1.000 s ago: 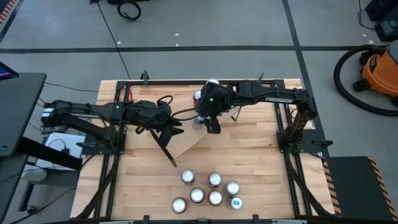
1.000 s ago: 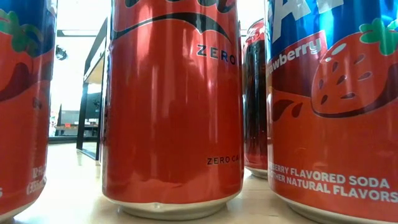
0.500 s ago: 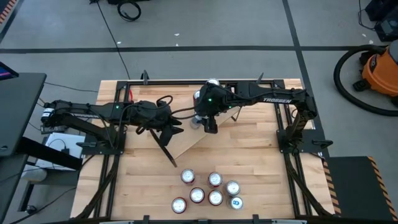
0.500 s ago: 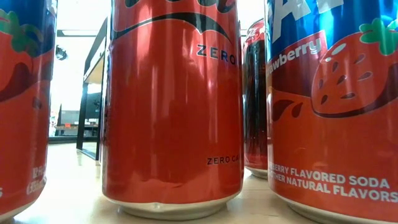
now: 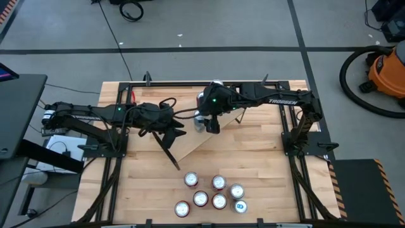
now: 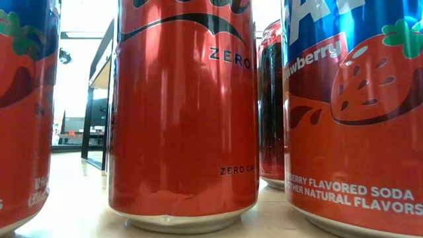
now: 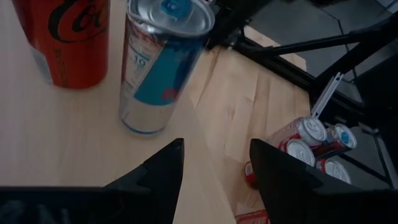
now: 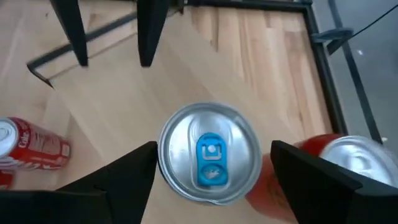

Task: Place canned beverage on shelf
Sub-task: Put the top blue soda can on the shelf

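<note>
Cans are the thing here, and the one in work is a slim silver and blue can (image 8: 209,162) that stands upright on the shelf (image 5: 190,147), near its far end. The shelf is a long light-wood board that lies at an angle in the middle of the table (image 5: 266,158). Just beside the slim can stands a red can (image 7: 65,40), also on the board.

The right gripper (image 8: 211,168) is directly over the slim can. Its jaws are open, one on each side of the can top, and they do not touch the can wall as far as I can see. So the can seems already put down, or about to be released; I judge the placing step as nearly finished. The left gripper (image 7: 214,165) waits high over the table, looking toward the two cans, with its jaws open and nothing between them.

A group of spare cans (image 5: 212,193) stands at the near edge of the table, well apart from the shelf.

Such a can is stiff if full, but the wall is smooth and slippery. A tall narrow can tips easily. I think the best hold is on the round wall around mid height.
</note>
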`<action>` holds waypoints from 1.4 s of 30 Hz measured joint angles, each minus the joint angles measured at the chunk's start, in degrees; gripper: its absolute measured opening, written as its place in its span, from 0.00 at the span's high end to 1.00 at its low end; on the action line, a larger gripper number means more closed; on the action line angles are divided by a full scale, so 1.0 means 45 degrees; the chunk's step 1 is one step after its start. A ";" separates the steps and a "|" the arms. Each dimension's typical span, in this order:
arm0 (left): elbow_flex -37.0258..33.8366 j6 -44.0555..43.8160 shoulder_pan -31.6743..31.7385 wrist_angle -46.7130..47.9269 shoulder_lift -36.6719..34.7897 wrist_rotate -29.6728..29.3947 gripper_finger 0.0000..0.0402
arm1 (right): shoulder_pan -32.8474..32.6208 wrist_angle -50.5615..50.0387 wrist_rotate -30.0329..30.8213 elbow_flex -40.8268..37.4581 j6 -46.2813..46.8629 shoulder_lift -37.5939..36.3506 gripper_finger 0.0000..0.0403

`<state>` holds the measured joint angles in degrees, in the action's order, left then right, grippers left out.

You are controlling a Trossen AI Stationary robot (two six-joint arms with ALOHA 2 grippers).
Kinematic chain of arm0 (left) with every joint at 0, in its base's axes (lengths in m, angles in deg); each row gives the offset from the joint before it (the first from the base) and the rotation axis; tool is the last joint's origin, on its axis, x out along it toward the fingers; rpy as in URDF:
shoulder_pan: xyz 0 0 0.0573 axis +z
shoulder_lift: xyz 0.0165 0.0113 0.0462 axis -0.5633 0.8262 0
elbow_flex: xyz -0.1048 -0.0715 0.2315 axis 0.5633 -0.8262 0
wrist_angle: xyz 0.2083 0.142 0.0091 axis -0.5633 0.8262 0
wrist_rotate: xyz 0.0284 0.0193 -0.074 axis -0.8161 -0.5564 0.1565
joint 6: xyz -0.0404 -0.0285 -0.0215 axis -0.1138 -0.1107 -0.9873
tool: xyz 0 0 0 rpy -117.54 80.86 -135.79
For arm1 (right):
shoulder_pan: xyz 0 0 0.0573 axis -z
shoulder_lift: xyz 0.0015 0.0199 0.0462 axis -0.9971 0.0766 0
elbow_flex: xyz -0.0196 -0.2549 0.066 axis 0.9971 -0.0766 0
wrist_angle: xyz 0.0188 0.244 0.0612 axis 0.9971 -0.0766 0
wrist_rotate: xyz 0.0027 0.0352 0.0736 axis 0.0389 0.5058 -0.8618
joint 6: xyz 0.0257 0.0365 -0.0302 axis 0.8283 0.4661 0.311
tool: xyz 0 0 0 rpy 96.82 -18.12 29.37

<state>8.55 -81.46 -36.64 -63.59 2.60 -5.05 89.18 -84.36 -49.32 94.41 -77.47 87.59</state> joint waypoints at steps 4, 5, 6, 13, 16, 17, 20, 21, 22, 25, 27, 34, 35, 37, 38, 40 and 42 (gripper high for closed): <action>0.0000 -0.0015 0.0000 0.0509 -0.0005 0.0000 0.52 | -0.0183 -0.0867 0.0159 0.0955 0.0448 -0.0018 0.20; 0.0000 -0.0015 0.0000 0.0601 -0.0005 -0.0012 0.52 | -0.0255 -0.1204 0.0218 0.1192 0.0621 -0.0035 0.20; 0.0000 -0.0015 0.0000 0.0657 -0.0005 -0.0064 0.52 | -0.0334 -0.1577 0.0301 0.1385 0.0822 -0.0041 0.20; 0.0000 -0.0034 -0.0005 0.0709 0.0023 -0.2534 0.52 | -0.1169 -0.3561 0.0555 0.1189 0.2449 -0.0049 0.20; -0.0005 -0.0070 0.0009 0.0738 0.0260 -0.4319 0.52 | -0.1449 -0.3196 0.1150 0.0452 0.2757 -0.0039 0.20; -0.0005 -0.0095 0.0042 0.0697 0.0367 -0.4768 0.52 | -0.1495 -0.3059 0.1357 0.0235 0.2911 -0.0039 0.20; -0.0005 -0.0126 0.0280 0.0386 0.0779 -0.5081 0.52 | -0.1516 -0.2527 0.1930 -0.0329 0.3364 -0.0039 0.20; -0.0005 -0.0124 0.0369 0.0242 0.0923 -0.5022 0.52 | -0.1500 -0.2308 0.2162 -0.0485 0.3538 -0.0039 0.20; -0.0005 -0.0115 0.0447 0.0056 0.1092 -0.4946 0.52 | -0.1484 -0.2230 0.2439 -0.0575 0.3647 -0.0027 0.20; -0.0010 -0.0100 0.0664 -0.0242 0.1447 -0.4700 0.52 | -0.1443 -0.2005 0.3357 -0.0742 0.3881 -0.0031 0.20; -0.0010 -0.0098 0.0775 -0.0450 0.1602 -0.4489 0.52 | -0.1392 -0.1779 0.3701 -0.0860 0.3889 -0.0031 0.20; -0.0010 -0.0026 0.0865 -0.0480 0.1624 -0.4287 0.52 | -0.1077 -0.1136 0.3813 -0.0877 0.3884 -0.0015 0.20; -0.0010 -0.0024 0.0865 -0.0495 0.1622 -0.4284 0.52 | -0.1043 -0.0999 0.3813 -0.0877 0.3899 -0.0015 0.20; -0.0010 -0.0021 0.0865 -0.0486 0.1622 -0.4284 0.52 | -0.0993 -0.0826 0.3815 -0.0877 0.3948 -0.0015 0.20; -0.0010 -0.0019 0.0865 -0.0501 0.1622 -0.4284 0.52 | -0.0978 -0.0750 0.3818 -0.0877 0.3984 -0.0015 0.20; -0.0010 -0.0019 0.0865 -0.0494 0.1622 -0.4284 0.52 | -0.0972 -0.0552 0.3828 -0.0877 0.4060 -0.0015 0.20; -0.0010 -0.0015 0.0865 -0.0494 0.1622 -0.4289 0.52 | -0.0952 -0.0455 0.3941 -0.0877 0.4216 -0.0015 0.20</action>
<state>8.51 -81.52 -32.74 -65.81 9.90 -24.35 84.89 -86.41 -31.59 90.46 -58.49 87.52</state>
